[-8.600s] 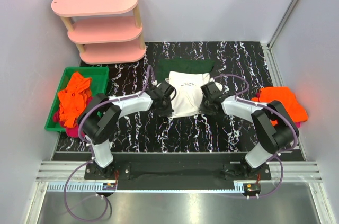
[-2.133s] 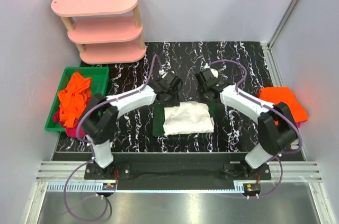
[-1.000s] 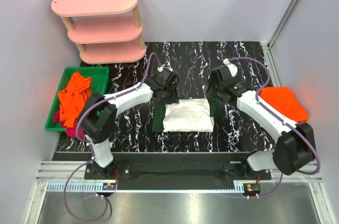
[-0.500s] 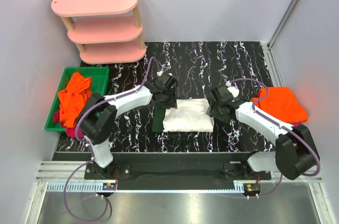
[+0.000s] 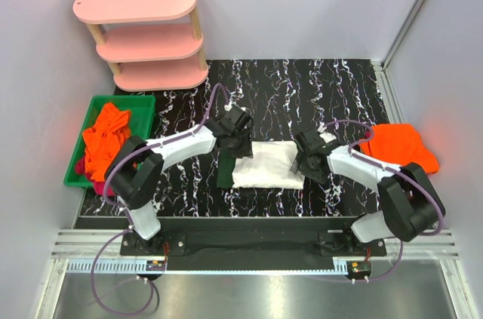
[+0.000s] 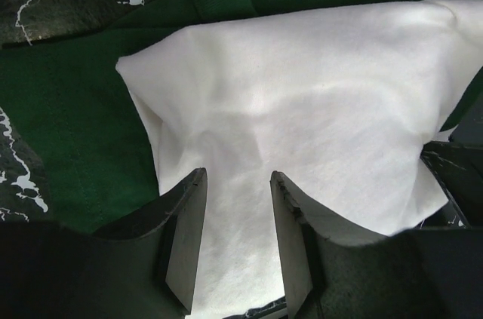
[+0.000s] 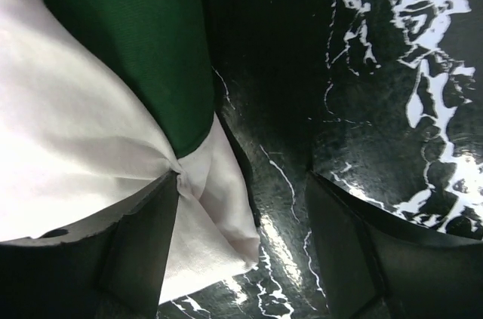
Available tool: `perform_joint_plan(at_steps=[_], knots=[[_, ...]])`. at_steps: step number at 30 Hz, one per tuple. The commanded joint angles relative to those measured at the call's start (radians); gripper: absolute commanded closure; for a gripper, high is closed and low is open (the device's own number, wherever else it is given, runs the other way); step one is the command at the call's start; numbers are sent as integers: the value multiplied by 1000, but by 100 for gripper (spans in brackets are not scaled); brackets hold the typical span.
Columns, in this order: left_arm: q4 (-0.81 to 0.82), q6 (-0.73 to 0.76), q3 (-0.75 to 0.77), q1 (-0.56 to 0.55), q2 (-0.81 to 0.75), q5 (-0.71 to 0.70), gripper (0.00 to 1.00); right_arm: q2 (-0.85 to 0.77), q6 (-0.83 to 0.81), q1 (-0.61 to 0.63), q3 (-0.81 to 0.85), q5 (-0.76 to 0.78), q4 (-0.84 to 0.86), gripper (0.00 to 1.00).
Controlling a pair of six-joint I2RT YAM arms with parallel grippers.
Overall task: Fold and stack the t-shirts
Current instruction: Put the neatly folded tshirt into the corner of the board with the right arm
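The white t-shirt (image 5: 264, 166) lies folded on the black marble table, with dark green cloth showing at its left (image 5: 225, 170) and right ends. My left gripper (image 5: 240, 147) stands over its far left corner. In the left wrist view this gripper (image 6: 238, 176) is open, with flat white cloth (image 6: 302, 108) below the gap. My right gripper (image 5: 306, 162) is at the shirt's right edge. In the right wrist view it (image 7: 241, 179) is open wide, a white cloth corner (image 7: 219, 213) lies between the jaws, and its left finger (image 7: 151, 236) touches a pucker. Print hidden.
An orange t-shirt (image 5: 400, 145) lies at the table's right edge with a bit of magenta (image 5: 427, 176) under it. A green bin (image 5: 143, 102) at the left holds more orange shirts (image 5: 106, 138). A pink three-tier shelf (image 5: 143, 32) stands at the back left.
My right arm shifted a little along the shirt's right edge, and its jaws spread wider. My left gripper shifted slightly along the shirt's far left corner. The shirt stays folded.
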Motion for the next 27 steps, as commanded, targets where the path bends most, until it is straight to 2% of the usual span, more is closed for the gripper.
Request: perform_joint_plan(at_steps=[1, 10, 16, 18, 24, 27], knots=[[26, -11, -18, -3, -66, -5, 56, 57, 25, 14, -20, -18, 32, 25], [20, -5, -38, -3, -95, -10, 56, 145, 68, 15, -51, -80, 54, 29], [15, -3, -33, -3, -106, -48, 56, 143, 107, 21, -99, -114, 67, 39], [14, -3, -33, -3, -109, -51, 56, 148, 119, 34, -106, -115, 66, 45], [8, -3, -35, -3, -115, -57, 56, 185, 136, 52, -105, -124, 67, 52], [5, -5, -38, -3, -121, -60, 55, 209, 145, 60, -103, -132, 70, 62]])
